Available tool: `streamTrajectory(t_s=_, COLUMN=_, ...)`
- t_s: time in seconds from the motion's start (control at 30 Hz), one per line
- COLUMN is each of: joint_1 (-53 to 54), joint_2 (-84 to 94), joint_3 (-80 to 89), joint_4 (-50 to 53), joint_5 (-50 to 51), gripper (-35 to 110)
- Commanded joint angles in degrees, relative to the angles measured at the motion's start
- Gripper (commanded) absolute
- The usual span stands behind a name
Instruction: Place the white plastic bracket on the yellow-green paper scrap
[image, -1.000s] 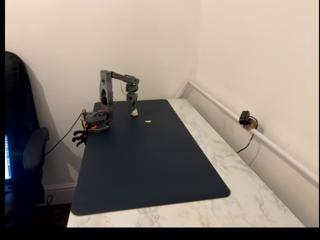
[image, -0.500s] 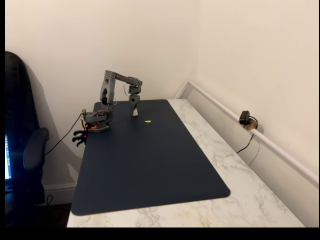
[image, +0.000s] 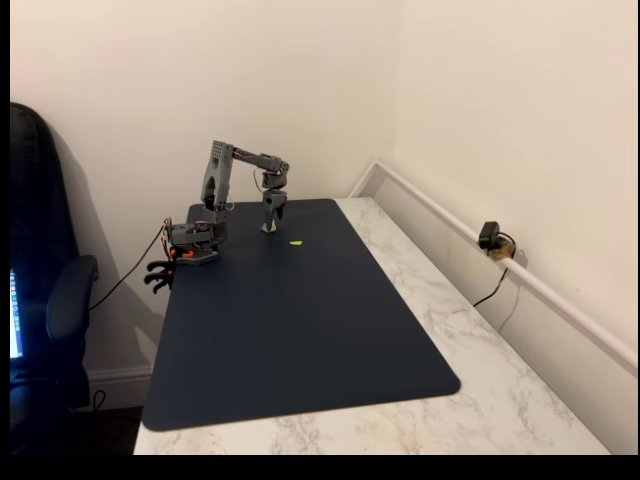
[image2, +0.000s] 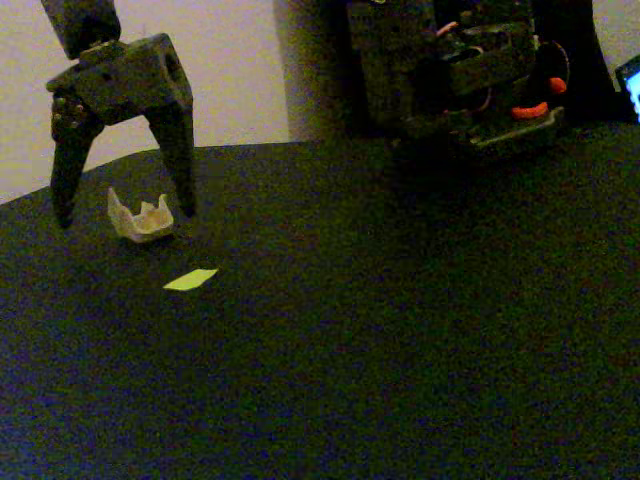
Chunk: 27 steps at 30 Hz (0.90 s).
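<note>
Since the earlier pictures my arm has reached a bit farther right and the gripper (image2: 125, 210) has let go; the white plastic bracket (image2: 141, 218) now sits on the mat, not pinched.

Going left to right in a fixed view, I see a dark chair (image: 45, 300) at the left edge, then the arm's base (image: 193, 243) at the far left corner of the dark blue mat (image: 290, 330). Right of the base the gripper (image: 270, 225) points down at the far part of the mat. Just right of it lies the yellow-green paper scrap (image: 296, 242). Farther right is the bare marble table (image: 480, 350), and a small black camera (image: 490, 238) sits on the rail by the right wall.

In the close fixed view the gripper's two fingers (image2: 178, 150) are spread wide apart, released. They stand on each side of the white plastic bracket, which rests on the mat between them. I cannot tell if the right finger touches it. The yellow-green paper scrap (image2: 190, 279) lies flat a bit nearer and to the right of the bracket, close by but apart from it. The bracket is not on the scrap yet.
</note>
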Motion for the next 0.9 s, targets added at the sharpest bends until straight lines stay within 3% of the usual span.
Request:
streamTrajectory(t_s=0.0, joint_1=1.9, joint_2=3.5, joint_3=-1.1, joint_4=1.0, joint_5=1.3, gripper=47)
streamTrajectory(t_s=0.27, joint_1=2.9, joint_2=4.4, joint_3=1.8, joint_4=0.4, joint_5=3.3, gripper=45)
streamTrajectory(t_s=0.53, joint_1=3.3, joint_2=5.8, joint_3=4.1, joint_4=0.0, joint_5=4.7, gripper=20)
streamTrajectory(t_s=0.87, joint_1=3.9, joint_2=9.8, joint_3=9.1, joint_4=-1.3, joint_5=6.3, gripper=10)
